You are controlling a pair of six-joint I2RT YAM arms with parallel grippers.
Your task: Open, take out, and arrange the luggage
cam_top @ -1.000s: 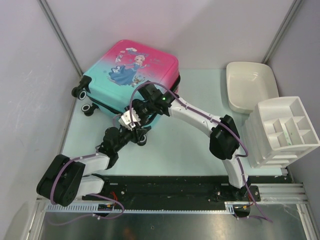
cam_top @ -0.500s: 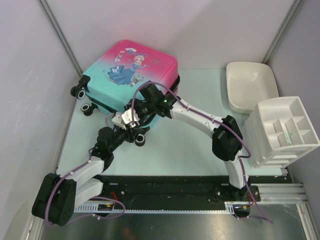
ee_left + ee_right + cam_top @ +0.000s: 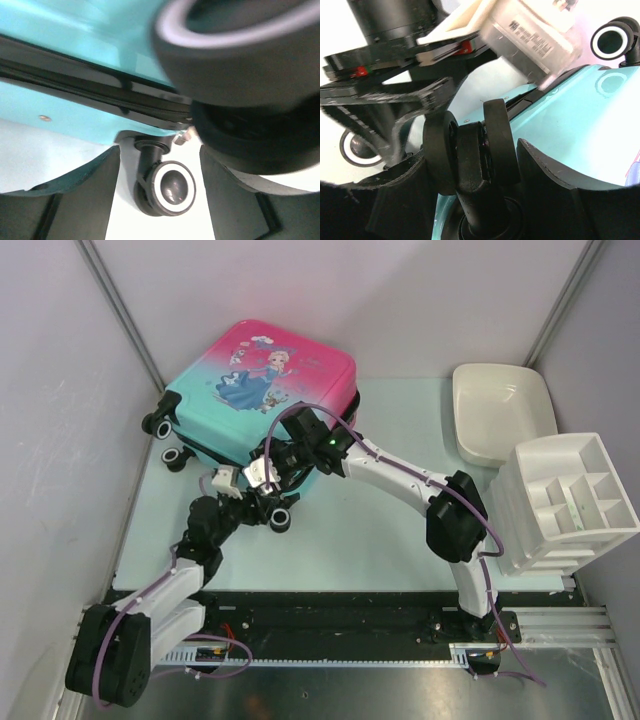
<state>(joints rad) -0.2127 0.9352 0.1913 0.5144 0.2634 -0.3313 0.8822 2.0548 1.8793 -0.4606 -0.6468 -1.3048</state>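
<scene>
Top view: luggage (image 3: pixel 260 380) lies flat and closed at the far left of the table (image 3: pixel 400 530), print up, wheeled edge facing the arms. That edge runs from far-left to near-right. Both grippers sit at its near corner, left gripper (image 3: pixel 248 502) low by the wheels, right gripper (image 3: pixel 272 472) just beyond it against the shell

Left wrist: left gripper (image 3: pixel 157 160) fingers apart, nothing between them. One small wheel (image 3: pixel 167 187) shows beyond the gap. Black zipper seam (image 3: pixel 85 85) crosses the view above, left to right, so the zip lies just ahead and up from this pincer

Right wrist: right gripper (image 3: pixel 470 155) straddles a twin caster (image 3: pixel 470 150), teal shell to its right. Clamped or only around it, cannot tell

Judgement: the free left pincer is the one placed to go for the zip, travelling along the seam
</scene>
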